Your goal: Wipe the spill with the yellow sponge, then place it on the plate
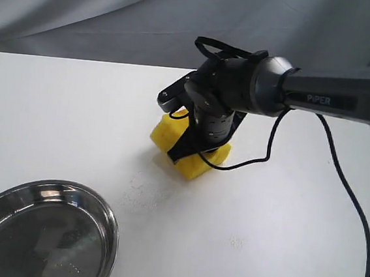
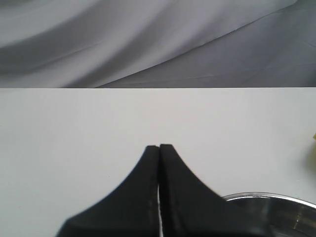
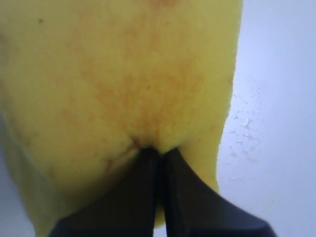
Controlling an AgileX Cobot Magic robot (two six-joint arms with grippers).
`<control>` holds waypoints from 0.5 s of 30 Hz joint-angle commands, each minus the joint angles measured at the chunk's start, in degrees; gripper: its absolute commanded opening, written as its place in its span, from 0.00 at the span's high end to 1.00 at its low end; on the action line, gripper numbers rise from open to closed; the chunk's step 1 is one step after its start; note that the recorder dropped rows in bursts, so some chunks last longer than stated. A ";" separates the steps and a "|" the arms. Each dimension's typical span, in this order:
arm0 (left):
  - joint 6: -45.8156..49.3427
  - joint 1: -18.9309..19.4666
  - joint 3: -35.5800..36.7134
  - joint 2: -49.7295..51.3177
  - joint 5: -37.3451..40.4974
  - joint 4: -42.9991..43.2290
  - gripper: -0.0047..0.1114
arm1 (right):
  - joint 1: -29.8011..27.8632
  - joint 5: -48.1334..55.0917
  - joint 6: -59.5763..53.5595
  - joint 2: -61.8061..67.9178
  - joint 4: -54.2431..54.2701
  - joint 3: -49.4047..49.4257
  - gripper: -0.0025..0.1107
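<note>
The plate (image 1: 38, 229) sits nearest, at the front-left of the white surface (image 1: 56, 113). The left claw (image 2: 159, 147), pressed together and empty, is near its rim. Mid-surface, past faint dried flecks (image 1: 142, 190), the right claw (image 3: 159, 150) pinches the stained yellow sponge (image 1: 164, 134). Grey draped cloth (image 1: 86, 11) hangs behind.

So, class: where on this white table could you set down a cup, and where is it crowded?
Bare white table: left of the yellow foam sponge, behind the round steel plate, and in front, right of the plate. Crowded: the middle, where the right gripper pinches the sponge and a black cable loops.
</note>
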 commanded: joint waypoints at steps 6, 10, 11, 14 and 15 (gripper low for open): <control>-0.17 0.10 0.29 -0.16 -0.14 -0.03 0.96 | 3.19 -1.21 -12.80 0.16 6.07 0.23 0.98; -0.17 0.10 0.29 -0.16 -0.14 -0.03 0.96 | 7.07 -1.22 -16.17 0.16 8.21 0.23 0.98; -0.17 0.10 0.29 -0.16 -0.14 -0.03 0.96 | 8.07 -1.22 -16.17 0.16 8.30 0.23 0.98; -0.17 0.10 0.29 -0.16 -0.14 -0.03 0.96 | 10.82 -1.22 -16.30 0.16 8.30 0.23 0.98; -0.17 0.10 0.29 -0.16 -0.14 -0.03 0.96 | 11.57 -1.22 -16.30 0.16 8.30 0.23 0.98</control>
